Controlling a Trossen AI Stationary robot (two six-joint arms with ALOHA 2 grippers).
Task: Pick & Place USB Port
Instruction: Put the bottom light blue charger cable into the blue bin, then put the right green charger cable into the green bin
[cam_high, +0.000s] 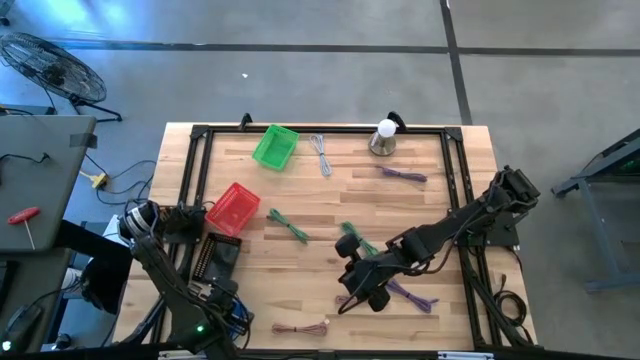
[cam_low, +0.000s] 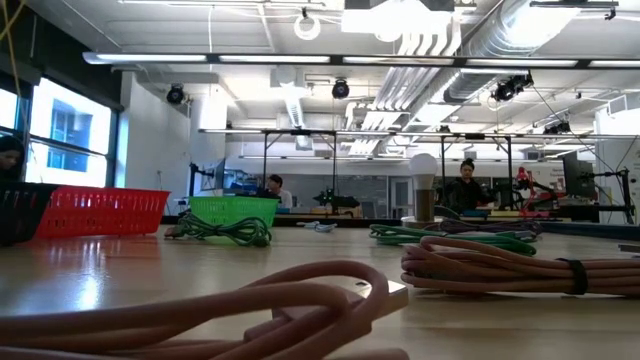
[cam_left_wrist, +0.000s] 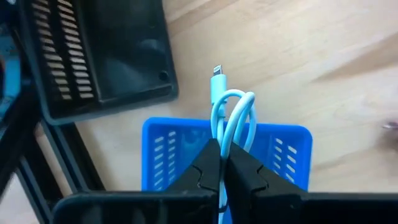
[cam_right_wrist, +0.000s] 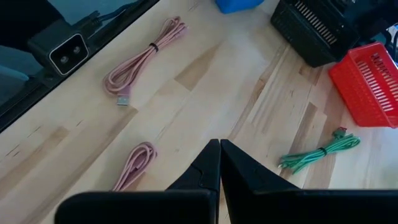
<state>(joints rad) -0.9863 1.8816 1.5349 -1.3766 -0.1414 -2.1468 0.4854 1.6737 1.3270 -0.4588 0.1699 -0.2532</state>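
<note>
My left gripper (cam_left_wrist: 222, 146) is shut on a pale blue-white coiled USB cable (cam_left_wrist: 231, 118). It hangs over the blue basket (cam_left_wrist: 283, 152) near the table's left near corner, next to the black basket (cam_left_wrist: 106, 56). In the high view that gripper (cam_high: 212, 292) is mostly hidden by the left arm. My right gripper (cam_right_wrist: 219, 144) is shut and holds nothing. It hovers over the near middle of the table (cam_high: 352, 296), above a pink cable coil (cam_right_wrist: 134, 165). My left gripper pinches the cable coil between its two fingers, coming from above and pointing down. The bent loops (cam_left_wrist: 239, 102) and the connector plug (cam_left_wrist: 217, 71) stick out past the fingertips. The cable is lifted clear, above the blue basket.
A red basket (cam_high: 233, 208) and a green basket (cam_high: 275, 146) stand on the left half. Green (cam_high: 288, 225), purple (cam_high: 402, 174), grey (cam_high: 321, 155) and pink (cam_high: 300, 326) cables lie scattered. A bulb-shaped object (cam_high: 385, 135) stands at the far edge. A black frame (cam_high: 320, 130) rims the table.
</note>
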